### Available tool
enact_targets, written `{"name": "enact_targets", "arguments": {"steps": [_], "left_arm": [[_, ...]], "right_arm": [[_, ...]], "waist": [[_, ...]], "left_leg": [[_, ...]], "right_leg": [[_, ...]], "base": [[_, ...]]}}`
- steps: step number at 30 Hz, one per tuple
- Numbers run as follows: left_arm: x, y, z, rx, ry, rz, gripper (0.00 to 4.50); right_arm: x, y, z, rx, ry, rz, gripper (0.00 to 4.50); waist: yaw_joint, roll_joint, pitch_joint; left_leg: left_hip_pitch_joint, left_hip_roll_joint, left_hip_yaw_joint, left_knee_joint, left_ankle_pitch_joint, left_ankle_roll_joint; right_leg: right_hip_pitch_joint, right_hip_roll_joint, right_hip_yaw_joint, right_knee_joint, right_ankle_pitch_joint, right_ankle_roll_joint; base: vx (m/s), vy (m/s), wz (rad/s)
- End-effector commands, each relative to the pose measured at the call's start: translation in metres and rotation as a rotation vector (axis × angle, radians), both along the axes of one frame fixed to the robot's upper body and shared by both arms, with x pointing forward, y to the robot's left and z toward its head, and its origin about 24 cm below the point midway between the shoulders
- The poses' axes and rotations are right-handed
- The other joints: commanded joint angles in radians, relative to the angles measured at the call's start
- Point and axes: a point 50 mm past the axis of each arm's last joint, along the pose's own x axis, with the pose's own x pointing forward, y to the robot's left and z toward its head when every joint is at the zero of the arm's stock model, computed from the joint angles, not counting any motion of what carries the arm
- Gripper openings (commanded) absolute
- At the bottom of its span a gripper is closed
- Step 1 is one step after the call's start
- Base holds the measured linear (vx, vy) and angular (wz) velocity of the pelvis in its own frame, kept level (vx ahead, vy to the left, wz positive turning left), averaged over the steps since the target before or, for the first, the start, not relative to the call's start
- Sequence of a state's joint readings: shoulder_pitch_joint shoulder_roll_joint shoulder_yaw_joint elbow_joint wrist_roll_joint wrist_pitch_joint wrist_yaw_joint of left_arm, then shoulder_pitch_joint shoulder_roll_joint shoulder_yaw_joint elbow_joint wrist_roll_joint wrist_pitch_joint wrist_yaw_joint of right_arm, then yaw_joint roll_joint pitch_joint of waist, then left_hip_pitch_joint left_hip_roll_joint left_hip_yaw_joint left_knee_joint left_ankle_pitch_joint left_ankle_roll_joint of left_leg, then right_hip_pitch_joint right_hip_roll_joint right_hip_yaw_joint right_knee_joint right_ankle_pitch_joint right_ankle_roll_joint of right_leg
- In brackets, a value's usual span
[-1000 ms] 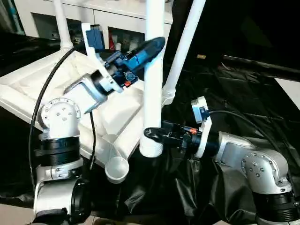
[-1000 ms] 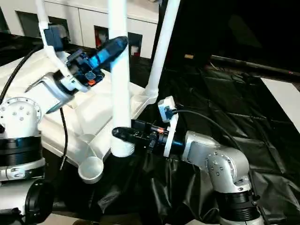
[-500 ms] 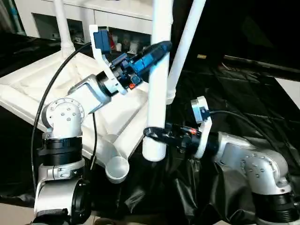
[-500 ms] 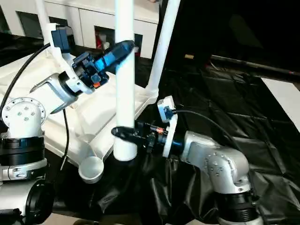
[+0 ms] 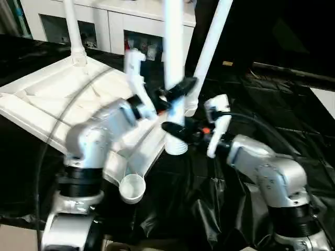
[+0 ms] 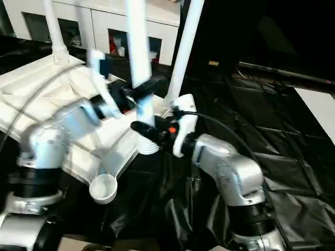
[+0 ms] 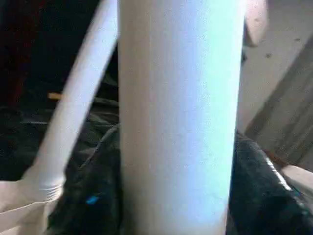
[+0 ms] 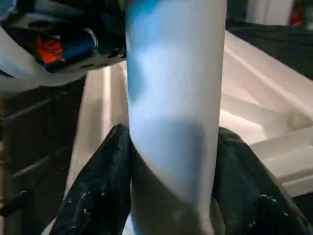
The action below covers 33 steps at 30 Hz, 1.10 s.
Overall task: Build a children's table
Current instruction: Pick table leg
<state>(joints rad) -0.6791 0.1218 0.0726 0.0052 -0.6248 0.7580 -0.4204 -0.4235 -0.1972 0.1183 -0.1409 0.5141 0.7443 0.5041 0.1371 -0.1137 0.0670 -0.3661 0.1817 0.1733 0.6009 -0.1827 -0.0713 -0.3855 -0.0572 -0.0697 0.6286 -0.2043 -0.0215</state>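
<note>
Since a second ago we have carried the loose leg (image 5: 174, 78) up and back in the frame; its lower end, which hung near the empty socket (image 5: 131, 187), now sits close to the mid-frame corner where another leg (image 5: 207, 57) is already seated. Both our arms shifted with it and the left one is blurred.

We hold that leg upright with both grippers: the right gripper (image 5: 175, 129) clamps it near the bottom end and the left gripper (image 5: 176, 93) grips it just above, black fingers (image 8: 98, 186) pressed on either side of the tube in each wrist view.

Our children's table (image 5: 57, 99) lies upside down on the black-sheeted work table (image 5: 272, 104), filling the left half of the frame, with a leg at the upper left (image 5: 70, 26) also standing in its socket.

We judge the step to be fitting the next leg. Next we must bring its end over the open cup at lower centre-left, line it up and press down.
</note>
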Motion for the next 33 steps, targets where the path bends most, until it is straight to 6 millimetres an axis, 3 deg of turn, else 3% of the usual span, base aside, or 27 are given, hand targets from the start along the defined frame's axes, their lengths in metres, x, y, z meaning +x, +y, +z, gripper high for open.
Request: {"name": "enact_targets", "arguments": {"steps": [1, 7, 12, 14, 19, 24, 25, 33], "left_arm": [[0.004, 0.001, 0.007, 0.0, -0.021, 0.048, 2.31], [0.008, 0.012, 0.013, -0.019, -0.041, 0.096, 1.93], [0.001, 0.009, 0.015, -0.031, -0.058, -0.014, 1.88], [-0.002, 0.007, 0.015, -0.022, -0.067, -0.079, 1.88], [-0.014, 0.003, 0.019, 0.026, -0.129, -0.318, 1.88], [-0.014, 0.004, 0.021, 0.084, -0.158, -0.397, 1.87], [-0.013, 0.004, 0.023, 0.087, -0.168, -0.412, 1.87], [-0.02, -0.003, 0.026, 0.091, -0.19, -0.54, 1.87]], "right_arm": [[0.004, -0.002, 0.004, -0.012, -0.036, -0.027, 1.91], [0.005, -0.002, 0.003, -0.035, -0.051, -0.039, 1.91], [0.005, -0.003, 0.004, -0.031, -0.075, -0.045, 1.91], [0.003, -0.003, 0.006, 0.003, -0.061, -0.007, 2.47], [-0.006, -0.013, 0.012, 0.059, -0.017, 0.133, 3.03], [-0.013, -0.024, 0.01, 0.041, 0.007, 0.234, 3.08], [-0.014, -0.026, 0.009, 0.026, 0.014, 0.261, 3.08], [-0.013, -0.024, 0.007, 0.014, 0.043, 0.306, 3.08]], "waist": [[-0.006, 0.023, -0.067], [-0.006, 0.026, -0.069], [-0.008, 0.026, -0.068], [-0.009, 0.026, -0.067], [-0.006, 0.028, -0.067], [-0.001, 0.026, -0.067], [-0.002, 0.021, -0.067], [-0.002, 0.02, -0.068]], "left_leg": [[0.016, 0.053, -0.023, -0.078, -0.163, -0.083], [0.017, 0.053, -0.023, -0.078, -0.149, -0.082], [0.017, 0.052, -0.022, -0.078, -0.151, -0.082], [0.019, 0.052, -0.021, -0.079, -0.159, -0.08], [0.021, 0.052, -0.021, -0.079, -0.156, -0.069], [0.018, 0.053, -0.019, -0.078, -0.152, -0.066], [0.016, 0.053, -0.018, -0.077, -0.147, -0.065], [0.016, 0.054, -0.019, -0.075, -0.125, -0.06]], "right_leg": [[0.045, -0.093, 0.059, -0.077, -0.158, -0.084], [0.044, -0.09, 0.059, -0.072, -0.122, -0.086], [0.044, -0.091, 0.059, -0.073, -0.122, -0.089], [0.042, -0.089, 0.059, -0.073, -0.131, -0.089], [0.043, -0.088, 0.058, -0.072, -0.129, -0.094], [0.045, -0.092, 0.059, -0.073, -0.143, -0.102], [0.047, -0.093, 0.058, -0.074, -0.151, -0.107], [0.044, -0.094, 0.058, -0.073, -0.167, -0.124]], "base": [[0.0, 0.0, 0.0], [0.0, 0.0, 0.0], [0.0, 0.0, 0.0], [0.0, 0.0, 0.0], [0.0, 0.0, 0.0], [0.0, 0.0, 0.0], [0.0, 0.0, 0.0], [0.0, 0.0, 0.0]]}}
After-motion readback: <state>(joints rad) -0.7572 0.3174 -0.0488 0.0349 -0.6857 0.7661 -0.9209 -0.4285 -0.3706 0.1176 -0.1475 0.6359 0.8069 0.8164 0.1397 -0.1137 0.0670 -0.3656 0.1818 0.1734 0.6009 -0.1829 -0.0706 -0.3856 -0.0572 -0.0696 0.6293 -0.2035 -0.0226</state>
